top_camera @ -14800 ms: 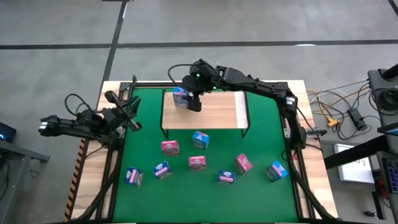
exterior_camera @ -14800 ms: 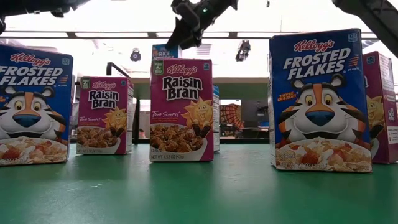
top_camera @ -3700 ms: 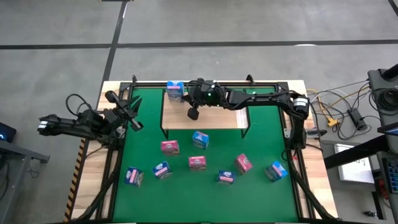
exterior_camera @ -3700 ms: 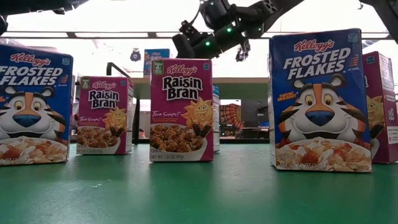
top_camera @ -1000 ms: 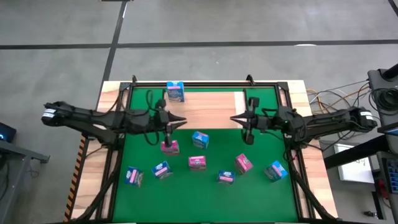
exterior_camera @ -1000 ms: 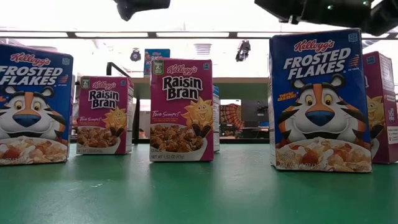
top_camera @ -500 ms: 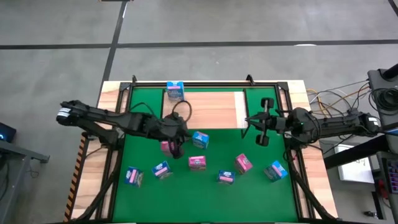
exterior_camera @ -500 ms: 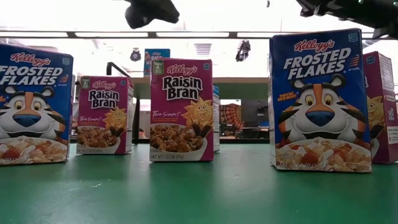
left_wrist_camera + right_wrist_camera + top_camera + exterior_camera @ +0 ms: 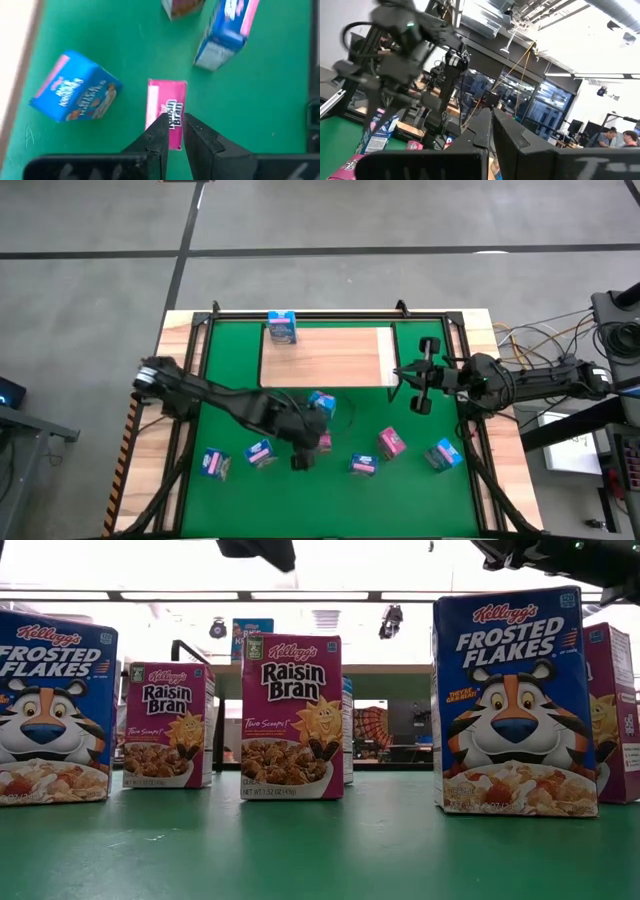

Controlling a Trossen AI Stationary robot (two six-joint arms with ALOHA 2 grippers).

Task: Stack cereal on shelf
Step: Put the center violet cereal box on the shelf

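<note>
Eight printed cardboard cereal boxes stand upright on the green mat [image 9: 330,850] — among them a dark blue Frosted Flakes box [image 9: 55,710] at the left edge, two pink Raisin Bran boxes [image 9: 165,725] [image 9: 292,717], and a larger-looking dark blue Frosted Flakes box [image 9: 515,700]. A pink box [image 9: 618,710] sits partly hidden behind that last one — dark arm parts [image 9: 262,550] hang at the top edge.

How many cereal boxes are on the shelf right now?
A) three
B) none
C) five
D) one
D: only one light blue box stands on the shelf, at its far left corner; the other boxes sit on the green mat.
</note>
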